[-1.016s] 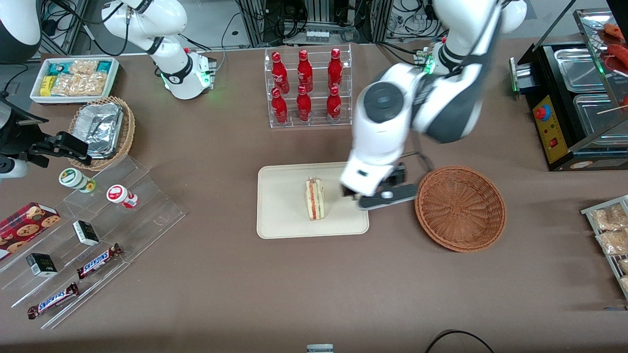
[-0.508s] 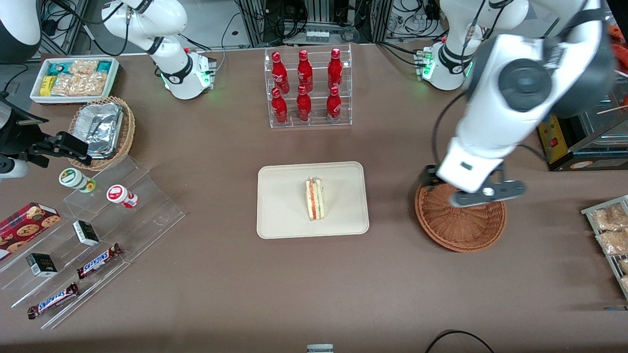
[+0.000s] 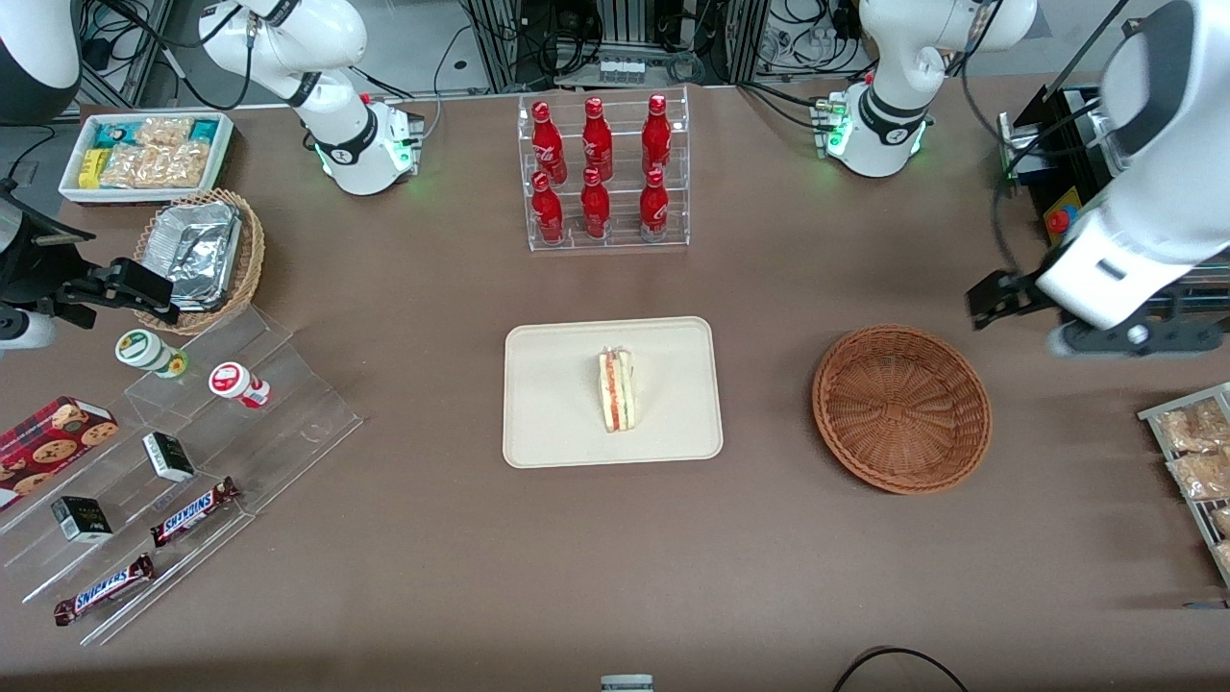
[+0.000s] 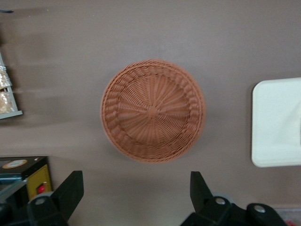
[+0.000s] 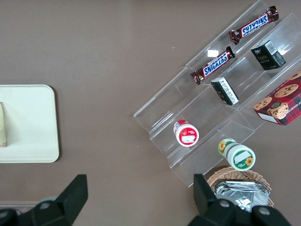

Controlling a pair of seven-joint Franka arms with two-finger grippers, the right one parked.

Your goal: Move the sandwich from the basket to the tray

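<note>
- The sandwich (image 3: pixel 616 390) stands on the tray (image 3: pixel 557 423), near the tray's middle, well apart from the gripper (image 3: pixel 999 300), which hangs high toward the working arm's end of the table.
- From the sandwich, the gripper lies at about 3 o'clock in the front view, a little farther from the camera, with the basket (image 3: pixel 901 408) between the two.
- The jaws are spread wide and hold nothing — in the left wrist view both dark fingers (image 4: pixel 66 195) show with bare table between them.
- The sandwich is a small wedge of pale bread, set on edge, its cut face up; red, pink and green stripes of filling run along it.
- In the right wrist view only a pale sliver of the sandwich (image 5: pixel 3 124) shows at the frame's edge, on the tray (image 5: pixel 33 136).
- The tray is cream-white, flat, with rounded corners and a low rim; one end of it (image 4: pixel 277 125) shows in the left wrist view.
- The basket is round, shallow, reddish-brown wicker, and has nothing in it — the left wrist view looks straight down into it (image 4: pixel 153 110).
- It sits on the brown table (image 3: pixel 432 538) at 3 o'clock from the tray, apart from it.
- A clear rack of red bottles (image 3: pixel 602 171) stands at 12 o'clock from the tray, farther from the front camera.
</note>
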